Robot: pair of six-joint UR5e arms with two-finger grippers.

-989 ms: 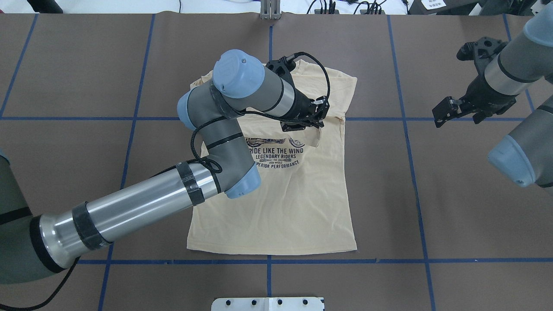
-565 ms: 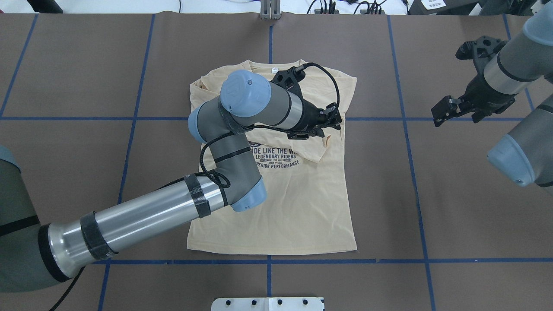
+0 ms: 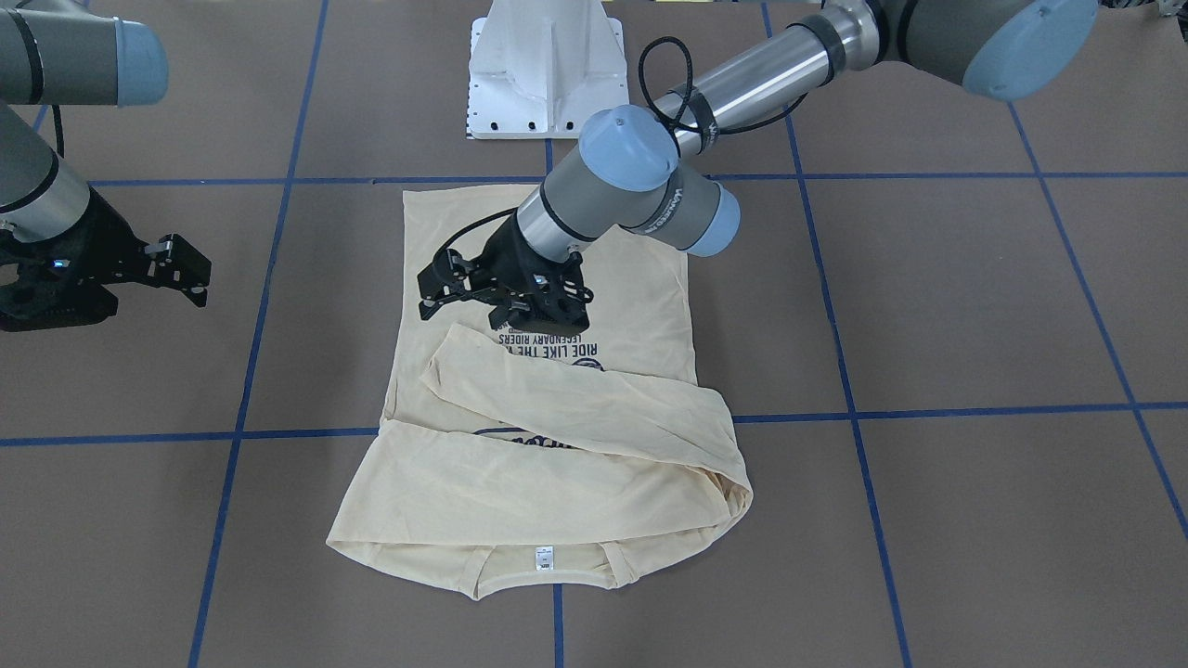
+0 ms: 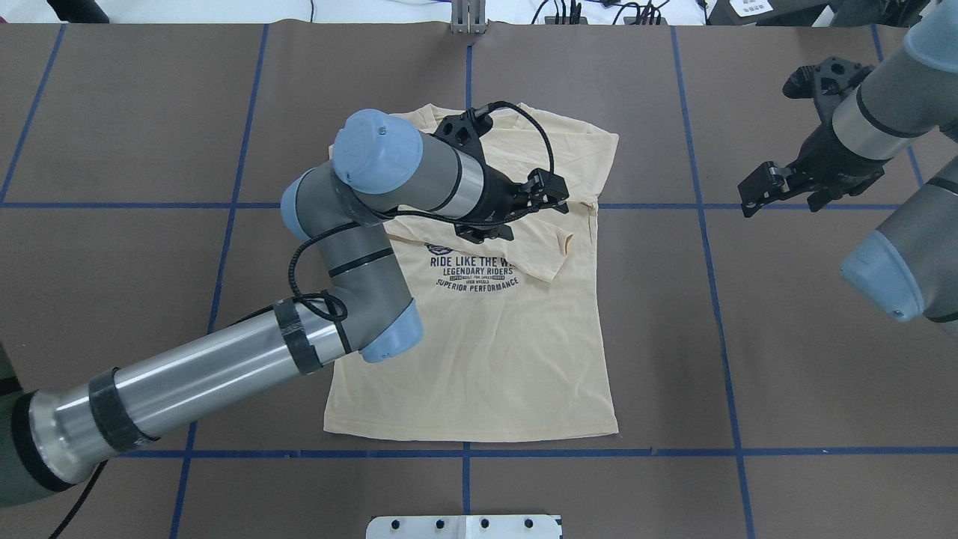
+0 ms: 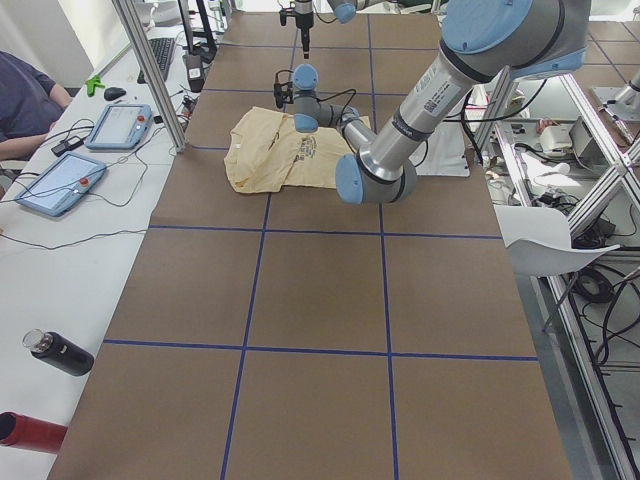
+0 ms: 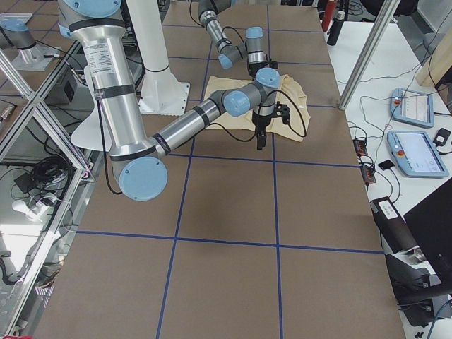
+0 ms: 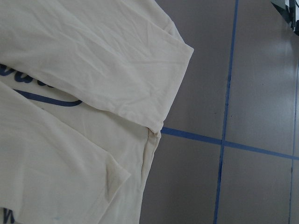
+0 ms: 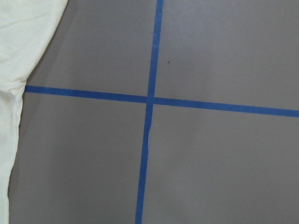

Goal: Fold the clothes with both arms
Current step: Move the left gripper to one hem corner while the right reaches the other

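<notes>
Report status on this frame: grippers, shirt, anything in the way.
Left gripper open, empty, over T-shirt chest. Right gripper open, empty, off to the side over table. T-shirt flat, print up, sleeve folded across chest. Left arm overhangs the print.

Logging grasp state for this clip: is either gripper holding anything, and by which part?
Nothing is held. The left gripper hovers open above the T-shirt, whose sleeve lies loose; the right gripper is open over the table.

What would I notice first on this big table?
The pale cream-yellow long-sleeved T-shirt with navy print lies flat mid-table, sleeves folded across its chest. A grey-and-silver left robot arm reaches over it, black fingers open above the chest; the right arm's fingers hang off to the side over brown table.
</notes>
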